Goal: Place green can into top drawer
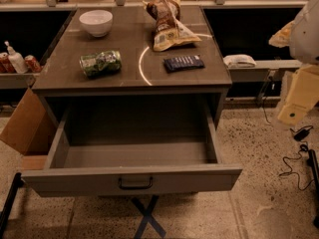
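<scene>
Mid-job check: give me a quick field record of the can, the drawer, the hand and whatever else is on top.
green can: on its side, front left of cabinet top
top drawer: pulled open, can not yet in it
hand: right edge of view, beside the cabinet, away from the can
white bowl: back left
chip bag: back, right of the bowl
dark bar: right of the can

The small shiny drink can with a mottled green label [100, 63] is lying on its side, far left. The wide grey-brown top drawer [132, 176] is standing pulled open, nearer. The gripper [295, 103] is hanging at the right edge.
</scene>
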Controlling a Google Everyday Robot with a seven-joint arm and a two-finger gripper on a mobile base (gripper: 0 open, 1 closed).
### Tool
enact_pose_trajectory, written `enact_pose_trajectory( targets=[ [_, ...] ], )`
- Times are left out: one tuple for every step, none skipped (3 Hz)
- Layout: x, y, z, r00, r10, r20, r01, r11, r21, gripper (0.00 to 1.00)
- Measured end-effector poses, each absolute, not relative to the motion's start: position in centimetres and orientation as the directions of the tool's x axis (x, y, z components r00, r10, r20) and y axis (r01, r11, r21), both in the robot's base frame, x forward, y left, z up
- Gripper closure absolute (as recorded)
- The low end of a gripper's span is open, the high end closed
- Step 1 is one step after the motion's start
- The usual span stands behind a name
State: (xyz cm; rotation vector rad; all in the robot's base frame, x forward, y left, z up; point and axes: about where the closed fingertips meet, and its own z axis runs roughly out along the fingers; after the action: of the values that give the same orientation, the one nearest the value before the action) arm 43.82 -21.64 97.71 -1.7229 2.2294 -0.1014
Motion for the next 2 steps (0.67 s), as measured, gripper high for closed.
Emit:
enact_pose_trajectory(
  targets=[
    [43.8, -21.6, 97.7, -0.220, -0.953, -0.208, -0.930, 0.269, -0.249, 0.00],
    [45.6, -18.6, 97.8, -0.150, -0.960, -0.235, -0.943, 0.210, -0.257, 0.00]
  ],
)
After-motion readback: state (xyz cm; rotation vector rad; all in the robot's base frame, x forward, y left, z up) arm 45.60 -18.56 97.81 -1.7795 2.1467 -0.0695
